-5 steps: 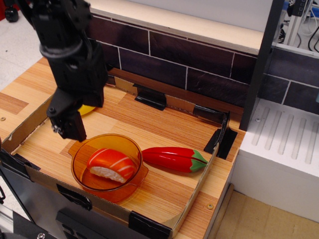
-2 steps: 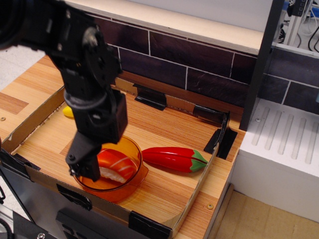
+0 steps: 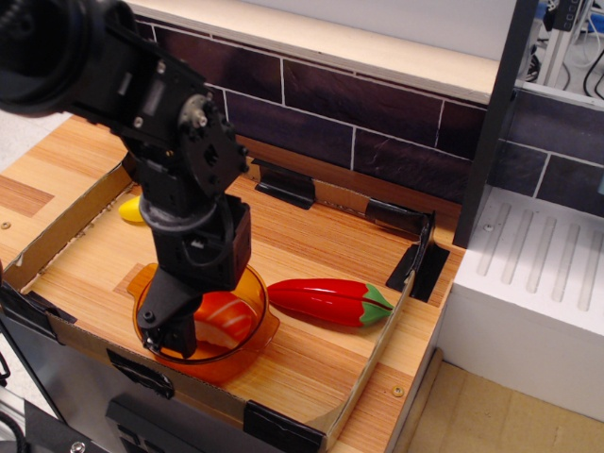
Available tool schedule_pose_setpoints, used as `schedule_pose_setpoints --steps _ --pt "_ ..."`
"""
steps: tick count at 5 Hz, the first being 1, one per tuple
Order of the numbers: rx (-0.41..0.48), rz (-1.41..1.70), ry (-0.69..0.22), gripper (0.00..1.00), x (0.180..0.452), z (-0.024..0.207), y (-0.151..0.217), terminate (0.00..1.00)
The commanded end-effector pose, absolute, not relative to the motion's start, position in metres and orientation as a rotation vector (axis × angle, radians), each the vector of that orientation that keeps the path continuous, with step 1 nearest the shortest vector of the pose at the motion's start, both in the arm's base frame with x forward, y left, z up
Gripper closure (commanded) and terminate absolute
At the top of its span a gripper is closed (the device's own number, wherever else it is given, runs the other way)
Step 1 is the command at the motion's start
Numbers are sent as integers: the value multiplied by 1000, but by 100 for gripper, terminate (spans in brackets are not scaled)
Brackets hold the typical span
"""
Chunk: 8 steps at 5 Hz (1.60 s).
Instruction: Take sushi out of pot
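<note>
Though its opening is hidden, gripper [image 3: 181, 332] meets sushi [image 3: 226, 316].

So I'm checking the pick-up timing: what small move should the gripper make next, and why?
Probably close on the sushi. The gripper is already down inside the orange pot, its tip at the sushi's left end, hiding part of it. Whether the jaws are open can't be seen. Lifting should wait until the grip is made.
</note>
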<state>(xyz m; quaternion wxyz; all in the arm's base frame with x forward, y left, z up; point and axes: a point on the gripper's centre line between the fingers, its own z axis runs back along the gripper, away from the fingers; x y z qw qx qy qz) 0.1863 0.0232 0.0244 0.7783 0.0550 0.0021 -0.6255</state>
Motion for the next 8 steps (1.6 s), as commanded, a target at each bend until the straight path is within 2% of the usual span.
schedule_pose_setpoints --steps 1,2,4,6,7,8 --pt "127 -1346 8 0 191 26 36 0" --pt "117 -1321 0 100 196 27 38 0" --pt "117 -1295 -34 100 204 43 42 0" --pt "73 -1210 -133 100 219 98 52 0" --pt "73 -1131 -134 100 240 102 57 0" --pt "101 -1077 -118 100 263 92 62 0"
